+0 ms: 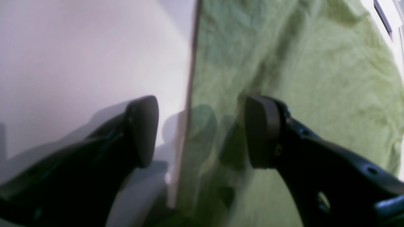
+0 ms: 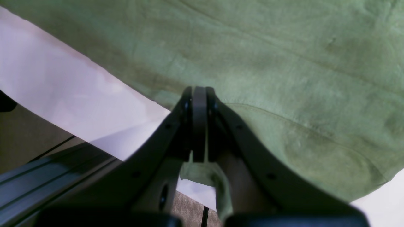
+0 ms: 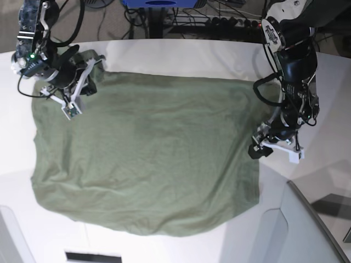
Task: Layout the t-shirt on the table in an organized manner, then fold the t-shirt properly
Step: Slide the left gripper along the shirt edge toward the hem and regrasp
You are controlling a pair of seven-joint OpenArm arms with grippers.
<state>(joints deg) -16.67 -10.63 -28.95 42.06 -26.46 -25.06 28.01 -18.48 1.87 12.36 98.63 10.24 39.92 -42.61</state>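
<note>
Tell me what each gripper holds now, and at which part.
The right gripper pinches the t-shirt at its edge; the left gripper is open, holding nothing.

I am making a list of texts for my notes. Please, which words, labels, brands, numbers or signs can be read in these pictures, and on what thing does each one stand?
None can be read in any view.
The t-shirt: plain green cloth, no print or label in sight.
The table: bare white, no marking.
The left gripper and the right gripper: black, no lettering visible.
</note>
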